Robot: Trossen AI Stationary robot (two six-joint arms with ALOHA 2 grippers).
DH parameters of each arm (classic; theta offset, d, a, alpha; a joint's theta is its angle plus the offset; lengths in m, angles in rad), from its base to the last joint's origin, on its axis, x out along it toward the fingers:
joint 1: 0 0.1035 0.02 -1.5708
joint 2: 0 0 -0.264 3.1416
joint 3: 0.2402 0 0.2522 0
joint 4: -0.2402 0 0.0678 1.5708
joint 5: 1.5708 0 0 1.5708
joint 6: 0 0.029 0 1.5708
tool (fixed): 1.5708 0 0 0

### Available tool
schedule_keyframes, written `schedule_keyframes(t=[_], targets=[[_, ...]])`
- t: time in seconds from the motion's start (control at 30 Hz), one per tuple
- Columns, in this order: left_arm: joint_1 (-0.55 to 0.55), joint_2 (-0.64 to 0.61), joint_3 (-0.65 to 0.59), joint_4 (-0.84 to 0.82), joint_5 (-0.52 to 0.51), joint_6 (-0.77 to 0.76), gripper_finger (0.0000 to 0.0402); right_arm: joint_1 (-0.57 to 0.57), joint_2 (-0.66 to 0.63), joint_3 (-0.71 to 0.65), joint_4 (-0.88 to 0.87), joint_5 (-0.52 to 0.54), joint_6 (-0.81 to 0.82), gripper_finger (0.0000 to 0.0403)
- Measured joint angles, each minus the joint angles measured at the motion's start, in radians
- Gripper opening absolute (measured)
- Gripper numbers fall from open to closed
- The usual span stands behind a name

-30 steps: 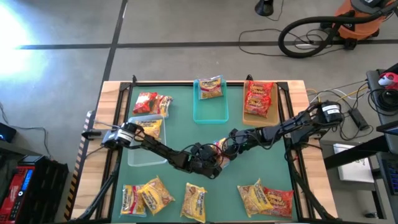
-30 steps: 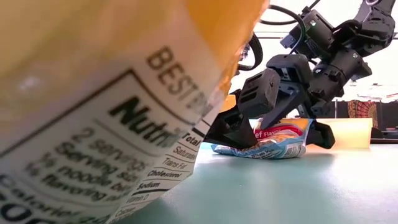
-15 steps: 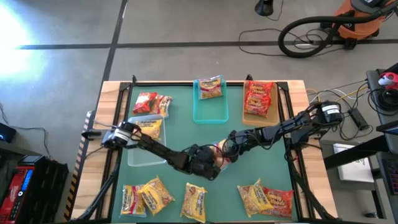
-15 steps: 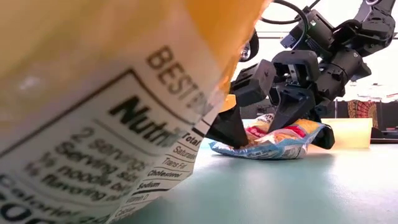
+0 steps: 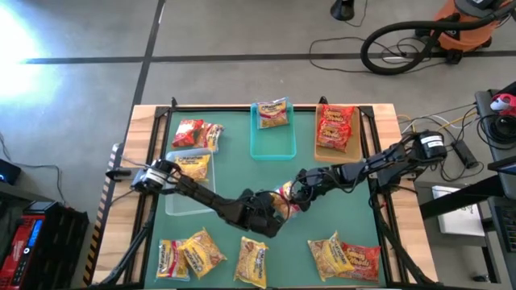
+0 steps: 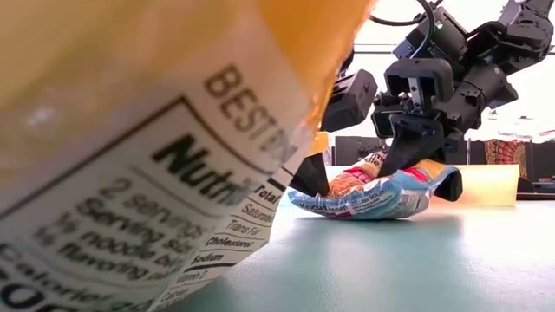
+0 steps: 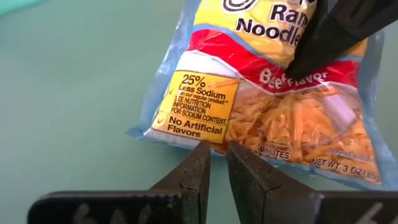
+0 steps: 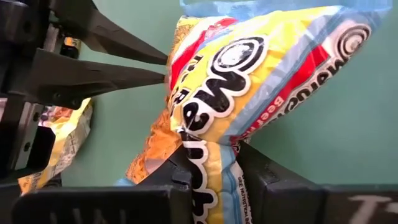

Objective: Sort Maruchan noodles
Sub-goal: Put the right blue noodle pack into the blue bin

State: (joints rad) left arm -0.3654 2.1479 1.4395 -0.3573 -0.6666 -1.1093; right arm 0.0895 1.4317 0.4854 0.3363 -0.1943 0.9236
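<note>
Two black jointed arms, white label on each near the base, looping black cables, tapered matte-black jaws

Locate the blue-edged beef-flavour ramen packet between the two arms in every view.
High view: blue-edged yellow-and-red crinkly plastic ramen packet at mat centre.
Low view: right of centre.
Left wrist view: upper right.
Right wrist view: centre, pinched.
Shared landmark: the right hand gripping it.

Just ahead of our left gripper (image 7: 214,163), fingers nearly together, lies a crinkly blue-edged yellow-and-red plastic noodle packet (image 7: 273,106) on the teal-green table surface (image 7: 74,93). Beyond it, a dark finger of the other gripper (image 7: 329,34) presses the packet.
</note>
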Motion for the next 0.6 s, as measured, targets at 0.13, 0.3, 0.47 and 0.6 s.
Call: schedule_keyframes(t=[0.13, 0.3, 0.47, 0.6], targets=[[-0.004, 0.0, -0.001, 0.002, -0.001, -0.044, 0.0039, 0.0, -0.038, 0.0, -0.019, -0.031, 0.001, 0.006], [-0.007, -0.002, -0.002, -0.004, -0.002, -0.085, 0.0039, 0.0, -0.149, 0.0, -0.116, -0.052, -0.001, 0.006], [-0.011, -0.002, -0.002, -0.005, -0.002, -0.112, 0.0039, -0.005, -0.295, 0.0, -0.242, -0.033, -0.049, 0.006], [-0.011, -0.002, -0.002, -0.001, -0.003, -0.113, 0.0039, -0.011, -0.407, 0.0, -0.287, 0.067, -0.136, 0.006]])
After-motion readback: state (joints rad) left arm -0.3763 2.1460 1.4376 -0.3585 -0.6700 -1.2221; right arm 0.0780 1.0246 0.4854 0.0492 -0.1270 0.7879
